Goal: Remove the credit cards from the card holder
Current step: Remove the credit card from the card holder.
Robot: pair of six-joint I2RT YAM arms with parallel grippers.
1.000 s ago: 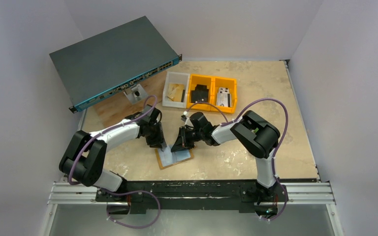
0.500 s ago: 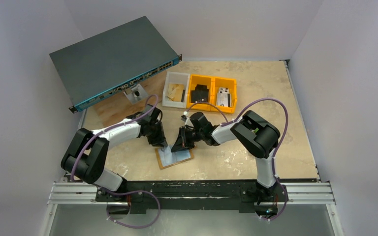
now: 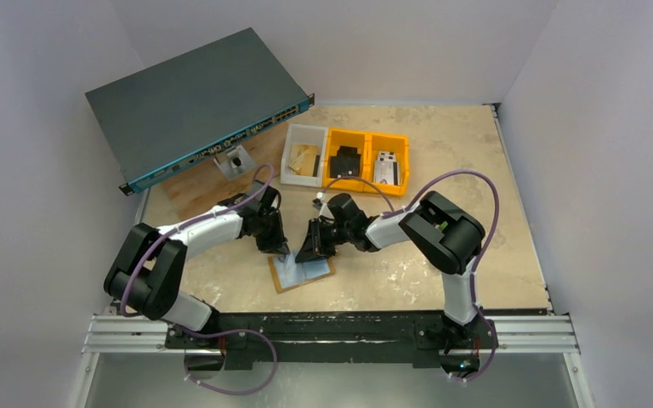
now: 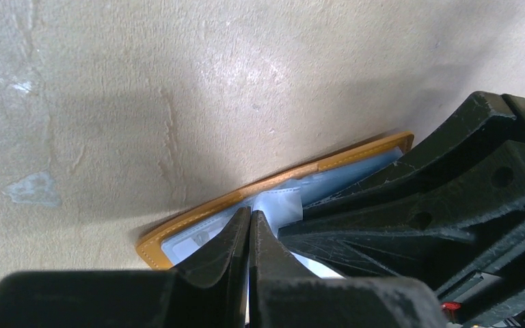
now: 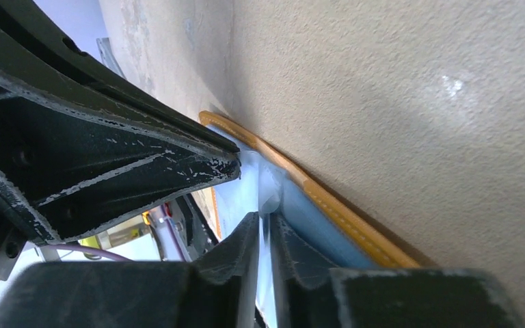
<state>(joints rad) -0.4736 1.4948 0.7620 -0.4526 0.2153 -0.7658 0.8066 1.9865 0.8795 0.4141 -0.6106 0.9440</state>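
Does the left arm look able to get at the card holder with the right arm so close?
Likely yes: the left hand is shut on a pale sheet inside the card holder; the right hand pinches beside it, not blocking.

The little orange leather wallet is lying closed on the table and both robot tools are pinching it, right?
Not closed. The tan-orange leather wallet lies open on the beige table, its pale blue-grey inside facing up, as the top external view shows. The left tool and the right tool are indeed pinching it.
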